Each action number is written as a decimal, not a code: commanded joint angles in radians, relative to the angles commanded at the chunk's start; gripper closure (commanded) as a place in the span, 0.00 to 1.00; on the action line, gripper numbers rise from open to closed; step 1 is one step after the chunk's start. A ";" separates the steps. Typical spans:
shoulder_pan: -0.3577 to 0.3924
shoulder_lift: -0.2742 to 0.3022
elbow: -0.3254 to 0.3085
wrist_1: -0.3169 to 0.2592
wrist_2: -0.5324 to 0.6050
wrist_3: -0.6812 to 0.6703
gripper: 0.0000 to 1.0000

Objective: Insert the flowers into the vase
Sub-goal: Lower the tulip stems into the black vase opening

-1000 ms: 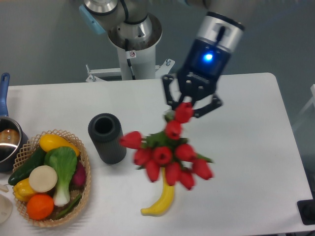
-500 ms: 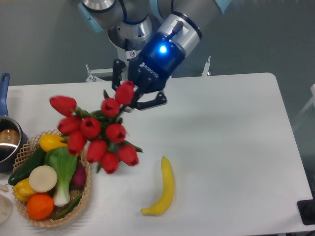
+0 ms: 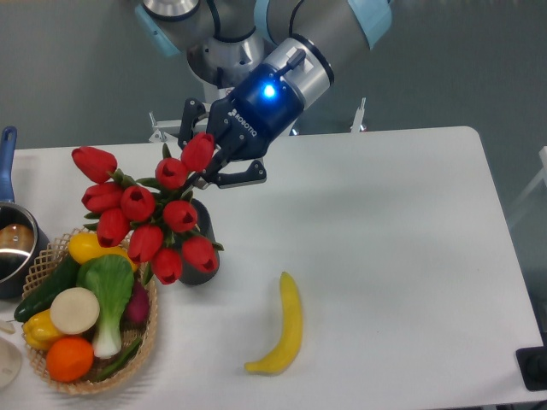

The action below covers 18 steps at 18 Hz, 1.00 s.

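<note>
White tabletop fills most of my camera view, with the arm's base mounted behind its far edge. From that base I see the arm reaching down and left, ending in the gripper, whose blue indicator light is lit. Its fingers are clamped on the flowers, a bunch of red tulips with green leaves, held by the stem end so that the blooms hang out toward the lower left. The bunch is held above the table and covers most of the vase; of that dark cylinder I can make out only the right side and the lower body, standing upright just right of the woven basket. I cannot tell whether the stems have entered the vase mouth, which the blooms hide. The basket holds assorted vegetables and fruit at the left front. A banana lies on the table to the right of the vase, apart from it. A pot with a blue handle sits at the left edge.
</note>
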 joint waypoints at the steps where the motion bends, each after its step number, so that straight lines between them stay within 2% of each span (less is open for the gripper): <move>1: 0.000 0.000 -0.006 0.000 0.000 0.006 1.00; 8: -0.008 -0.012 -0.046 0.000 0.012 0.055 1.00; 11: -0.009 -0.008 -0.097 0.002 0.015 0.081 1.00; 14: -0.011 0.006 -0.169 0.002 0.017 0.162 1.00; 18: -0.012 0.000 -0.209 0.000 0.037 0.216 0.97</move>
